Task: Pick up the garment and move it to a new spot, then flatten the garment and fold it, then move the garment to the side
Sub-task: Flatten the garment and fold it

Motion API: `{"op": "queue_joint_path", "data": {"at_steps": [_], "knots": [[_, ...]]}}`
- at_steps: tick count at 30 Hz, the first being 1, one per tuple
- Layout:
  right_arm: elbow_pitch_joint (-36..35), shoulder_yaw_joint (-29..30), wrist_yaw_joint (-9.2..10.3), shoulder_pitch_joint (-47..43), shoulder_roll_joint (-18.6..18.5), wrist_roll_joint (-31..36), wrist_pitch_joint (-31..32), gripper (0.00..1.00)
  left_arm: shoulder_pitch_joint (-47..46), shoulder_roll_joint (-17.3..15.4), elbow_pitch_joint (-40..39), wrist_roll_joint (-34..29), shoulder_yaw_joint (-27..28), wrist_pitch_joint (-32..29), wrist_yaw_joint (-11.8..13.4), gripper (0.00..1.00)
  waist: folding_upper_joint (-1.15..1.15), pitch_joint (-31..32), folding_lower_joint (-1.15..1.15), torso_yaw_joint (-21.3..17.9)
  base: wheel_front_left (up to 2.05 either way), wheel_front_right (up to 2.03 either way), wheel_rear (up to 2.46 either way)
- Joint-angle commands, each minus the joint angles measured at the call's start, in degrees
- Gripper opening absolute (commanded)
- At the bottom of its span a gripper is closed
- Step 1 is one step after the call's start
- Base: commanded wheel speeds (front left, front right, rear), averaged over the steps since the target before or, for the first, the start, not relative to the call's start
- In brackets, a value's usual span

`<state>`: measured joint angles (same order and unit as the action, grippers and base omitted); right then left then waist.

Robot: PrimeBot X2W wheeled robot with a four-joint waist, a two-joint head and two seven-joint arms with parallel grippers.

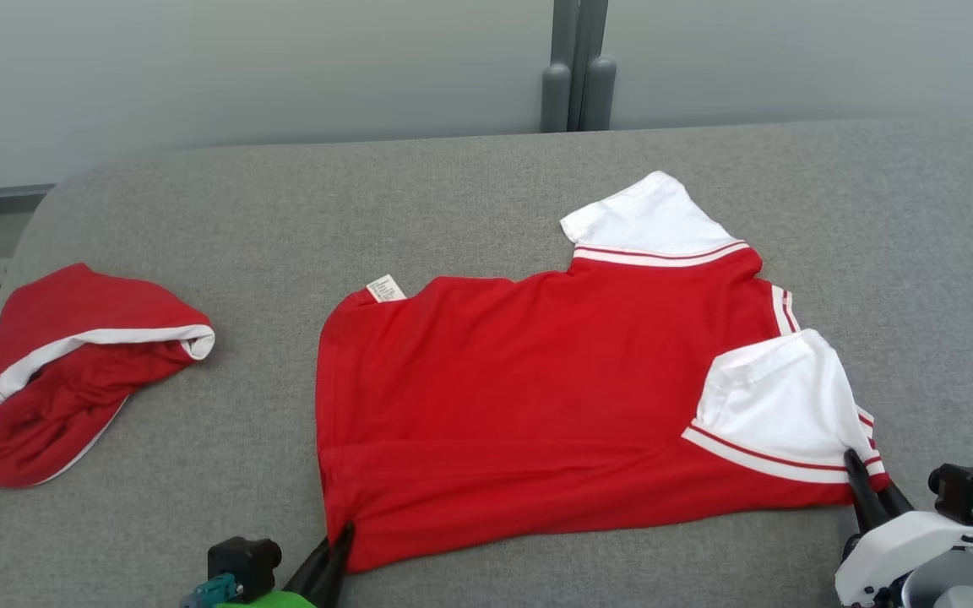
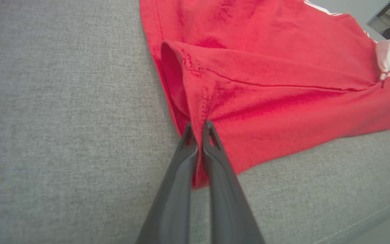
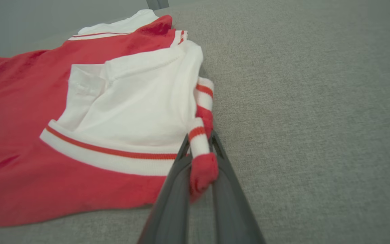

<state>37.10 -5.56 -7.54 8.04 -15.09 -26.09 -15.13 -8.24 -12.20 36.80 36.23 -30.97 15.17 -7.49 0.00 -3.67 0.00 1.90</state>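
Two pinches on the garment (image 1: 537, 380): left hand (image 2: 198, 127) clenched at 7 o'clock, right hand (image 3: 200, 139) at 4 o'clock. We judge the fold is in hand; next, pull both toward 6.

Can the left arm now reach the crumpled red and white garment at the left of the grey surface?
Probably not yet: the left gripper is shut on the hem corner of the spread red shirt with white sleeves. The crumpled red and white garment lies apart, with bare grey fabric between.
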Motion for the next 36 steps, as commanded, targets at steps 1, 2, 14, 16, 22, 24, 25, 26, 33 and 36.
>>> {"op": "queue_joint_path", "data": {"at_steps": [1, 2, 14, 16, 22, 24, 25, 26, 33, 36], "knots": [[0.4, 0.1, 0.11, -1.2, -0.1, 0.0, 0.0, 0.00, 1.1, -1.0, 0.5, 1.3, -0.8, -0.1, 0.1, 0.00, 0.00, 2.4, 0.00, -0.6, 0.00, 0.00, 0.00], [0.6, 0.1, 0.11, -1.6, 0.0, -0.1, 0.0, 0.00, 1.3, -1.6, 0.8, 1.9, -1.3, -0.1, 0.1, 0.00, 0.00, 3.0, 0.00, -0.8, 0.00, 0.00, 0.00], [0.7, -0.3, 0.12, -4.7, 0.5, -1.0, 0.0, 0.00, 2.6, -5.4, 2.1, 8.0, -6.2, -0.1, 0.1, 0.00, 0.00, 6.6, 0.00, -1.0, 0.00, 0.00, 0.00], [0.8, -0.4, 0.12, -5.6, 0.5, -1.2, 0.0, 0.00, 3.3, -5.6, 2.5, 8.5, -6.4, -0.1, 0.1, 0.00, 0.00, 7.2, 0.00, -0.9, 0.00, 0.00, 0.00], [1.2, -1.3, 0.12, -7.2, 0.5, -1.7, 0.0, 0.00, 4.9, -5.4, 3.3, 9.3, -6.3, 0.0, 0.1, 0.00, 0.00, 8.7, 0.00, -0.9, 0.00, 0.00, 0.00], [1.2, -1.6, 0.12, -7.6, 0.4, -2.0, 0.0, 0.00, 5.5, -5.1, 3.4, 9.3, -6.4, 0.0, 0.1, 0.00, 0.00, 8.9, 0.00, -0.9, 0.00, 0.00, 0.00], [1.3, -2.0, 0.12, -8.0, 0.3, -2.2, 0.0, 0.00, 5.6, -4.9, 3.4, 9.3, -6.3, 0.0, 0.1, 0.00, 0.00, 8.8, 0.00, -0.9, 0.00, 0.00, 0.00], [1.2, -2.1, 0.12, -7.8, 0.2, -2.2, 0.0, 0.00, 5.6, -4.8, 3.4, 9.2, -6.2, 0.0, 0.1, 0.00, 0.00, 8.7, 0.00, -0.9, 0.00, 0.00, 0.00], [0.5, -0.7, 0.10, -6.5, 1.2, -0.5, 0.0, 1.00, 4.4, -3.7, 3.2, 6.3, -2.8, 0.0, 0.1, 1.00, 0.00, 7.6, 0.00, -0.4, 0.00, 0.00, 0.00], [-0.4, 1.3, 0.10, -6.9, 1.8, 1.2, 0.0, 1.00, 4.9, -3.0, 2.4, 3.0, 0.5, 0.0, 0.1, 1.00, 0.00, 7.5, 0.00, -0.2, 0.00, 0.00, 0.00]]}}
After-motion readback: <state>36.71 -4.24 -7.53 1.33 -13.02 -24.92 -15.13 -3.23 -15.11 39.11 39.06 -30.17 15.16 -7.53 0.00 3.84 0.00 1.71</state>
